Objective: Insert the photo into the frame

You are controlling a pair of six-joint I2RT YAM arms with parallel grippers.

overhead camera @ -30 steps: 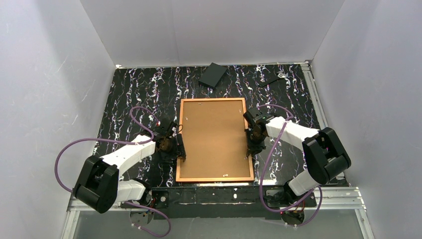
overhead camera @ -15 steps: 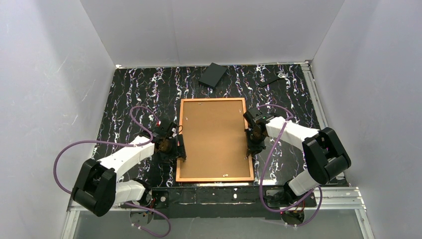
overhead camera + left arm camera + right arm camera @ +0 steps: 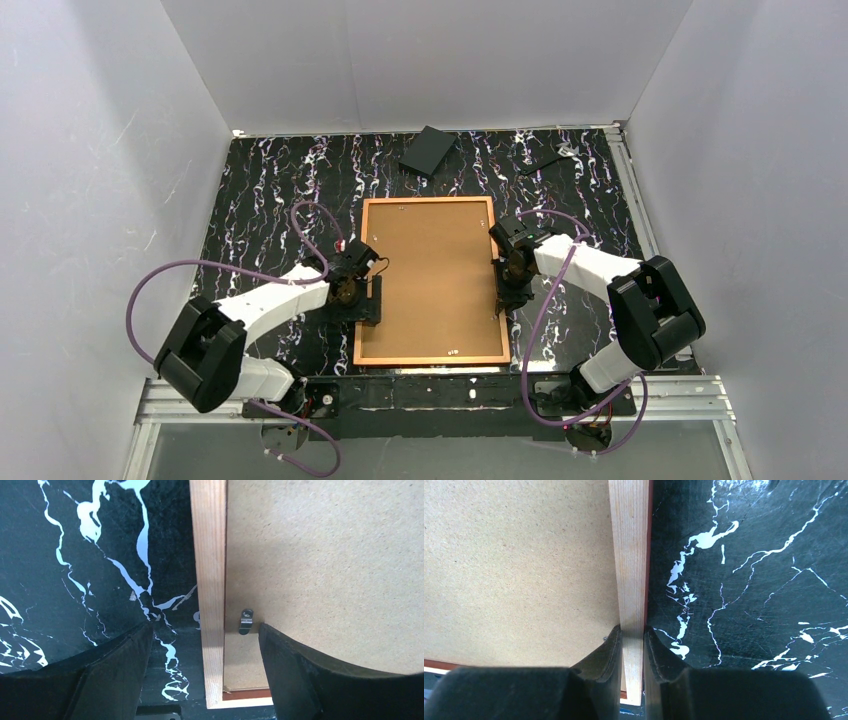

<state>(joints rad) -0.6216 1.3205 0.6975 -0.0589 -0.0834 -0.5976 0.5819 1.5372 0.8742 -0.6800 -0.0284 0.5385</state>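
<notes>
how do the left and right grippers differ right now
The left gripper is open; the right gripper is shut on the frame. The left gripper's fingers stand clear of the left rail; the right gripper's pinch the right rail. Both straddle a long side of the frame.

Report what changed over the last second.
The left tool shifted right, toward the frame. Its jaws now stand open astride the frame's left rail, gripping nothing. Unchanged: the right tool stays pinched on the right rail, and the frame lies flat, back up, where it was.
</notes>
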